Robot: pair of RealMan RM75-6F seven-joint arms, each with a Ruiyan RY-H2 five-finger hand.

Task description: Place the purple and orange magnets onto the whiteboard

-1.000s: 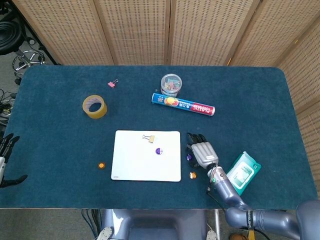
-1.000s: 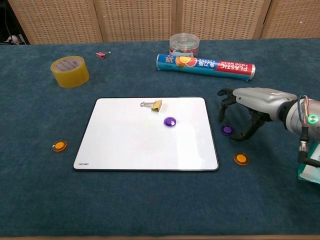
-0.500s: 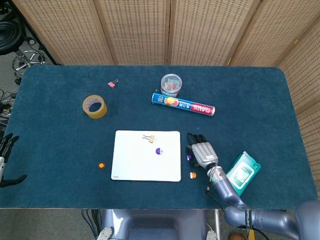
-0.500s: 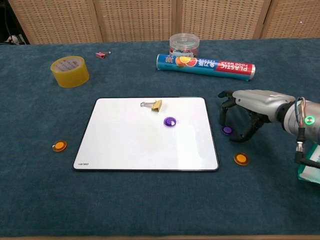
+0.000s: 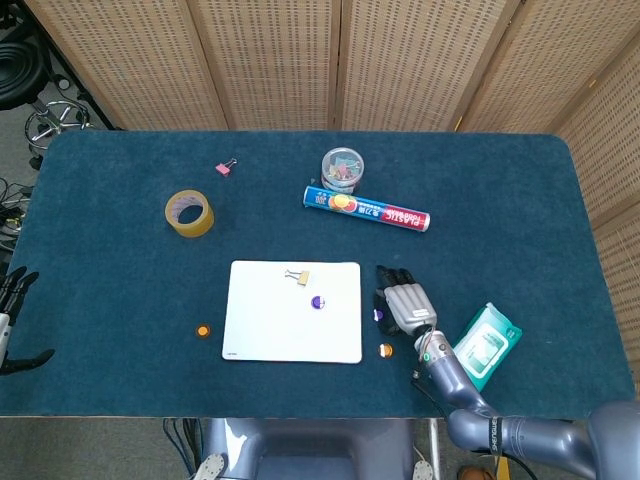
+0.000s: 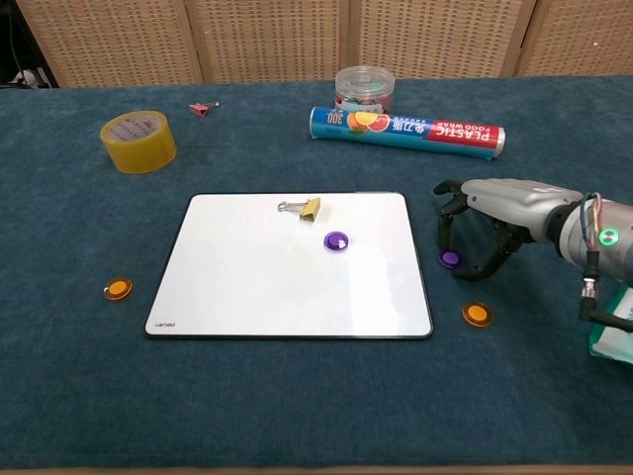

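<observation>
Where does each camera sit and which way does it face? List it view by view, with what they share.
Head view: high above the near edge, looking steeply down on the whole table; shows the right hand, its forearm, and the left hand at the left edge.
Chest view: low at the near edge, looking across toward the wicker screens; shows only the right hand and wrist.
Shared: whiteboard, the purple magnet under the right hand, tape roll.
</observation>
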